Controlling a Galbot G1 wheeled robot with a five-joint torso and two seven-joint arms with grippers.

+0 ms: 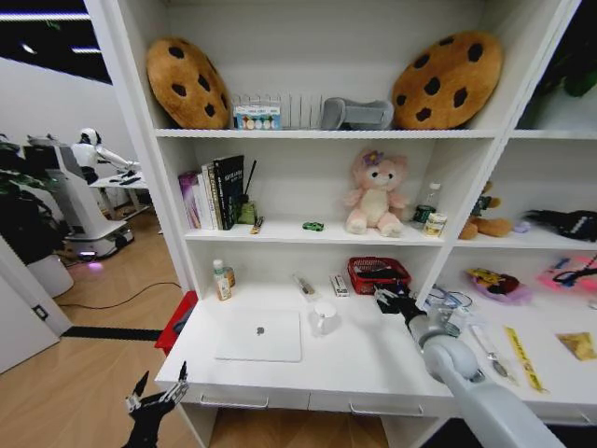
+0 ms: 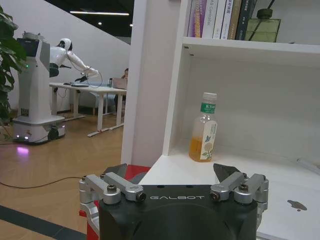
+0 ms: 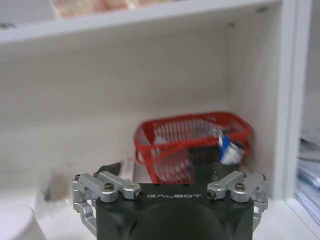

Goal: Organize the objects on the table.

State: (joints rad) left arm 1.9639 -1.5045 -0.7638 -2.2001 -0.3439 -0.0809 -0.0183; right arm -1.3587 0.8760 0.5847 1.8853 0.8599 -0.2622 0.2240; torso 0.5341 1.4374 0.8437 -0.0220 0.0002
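A: Where is the laptop [image 1: 260, 337]?

B: It lies shut and flat on the white tabletop [image 1: 354, 369], toward the left end, well to the left of the right claw [image 1: 394, 301]. A white mug [image 1: 324, 317] stands just beside the laptop's right edge, between the laptop and that claw.

A: And the right claw itself?

B: It hovers over the back of the tabletop, near the red basket [image 1: 378, 274], which sits just ahead of it against the shelf wall. In the right wrist view the basket [image 3: 192, 140] is straight beyond the fingertips [image 3: 110, 169], and the jaws stand spread, with nothing held.

A: The left one?

B: The left claw [image 1: 157, 396] hangs low, off the tabletop's front left corner, well apart from the laptop. Its fingers [image 2: 226, 175] are parted, gripping nothing. Ahead of it in the left wrist view stands a bottle of orange drink [image 2: 204, 129], upright near the shelf post.

A: Anything else close by?

B: A small green toy car [image 1: 313, 226] sits on the shelf [image 1: 280, 235] above, higher than the right claw and to its left, beside a pink plush toy [image 1: 375, 194].
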